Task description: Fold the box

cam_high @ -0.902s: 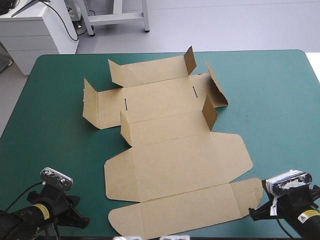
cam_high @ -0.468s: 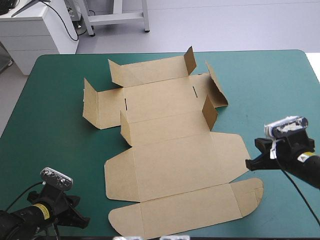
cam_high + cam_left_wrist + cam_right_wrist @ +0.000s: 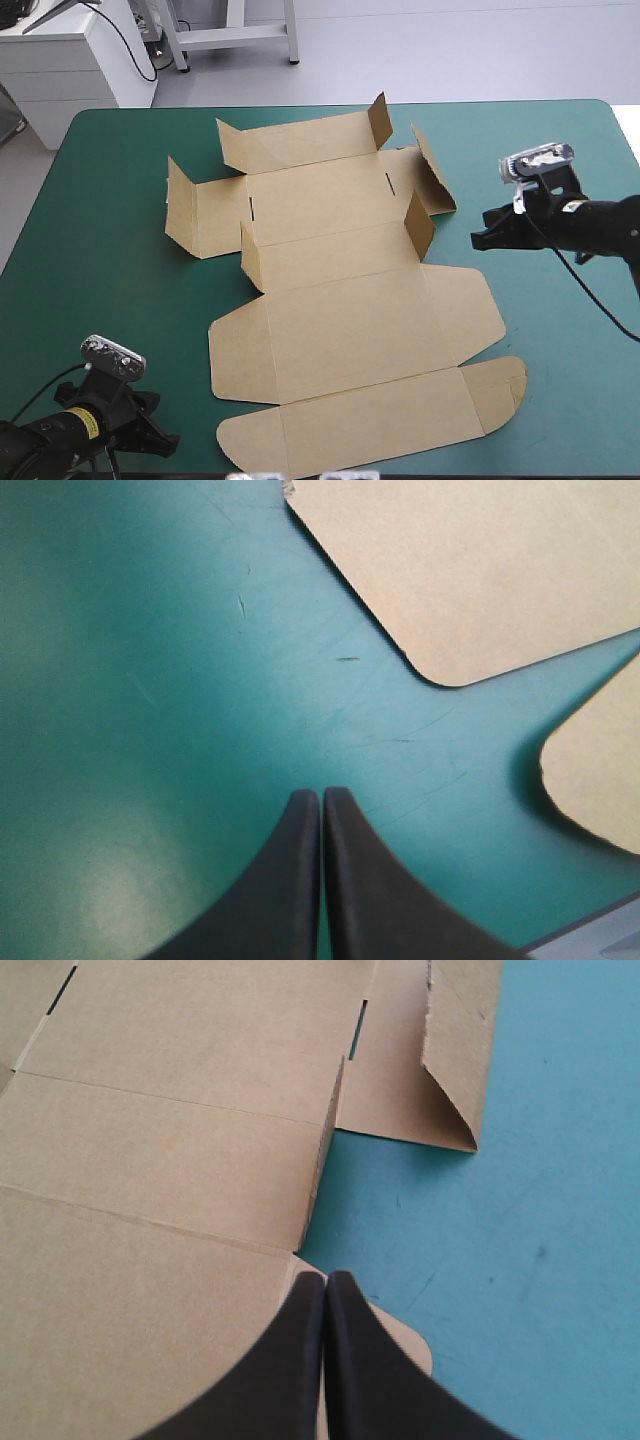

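Observation:
The brown box [image 3: 340,290] lies as a cut sheet across the middle of the teal-green table, mostly flat, with several small side flaps standing up at the far half. My right gripper [image 3: 480,240] hovers shut just off the sheet's right side, near the raised right flap [image 3: 322,1160]; in the right wrist view its tips [image 3: 325,1278] point over the board's rounded corner. My left gripper [image 3: 165,440] rests low at the near left corner, shut, and its tips [image 3: 321,793] point at bare cover just short of two rounded flaps [image 3: 470,570] of the box.
The table's near edge [image 3: 560,465] runs close to the sheet's nearest flap. Bare teal-green cover [image 3: 540,340] lies to the right of the box and bare cover [image 3: 110,290] to its left. A white cabinet [image 3: 70,50] stands beyond the far left corner.
My right arm has swung from the near right corner away from me, up along the sheet's right side, to beside the raised flaps. The left arm and the box have not moved.

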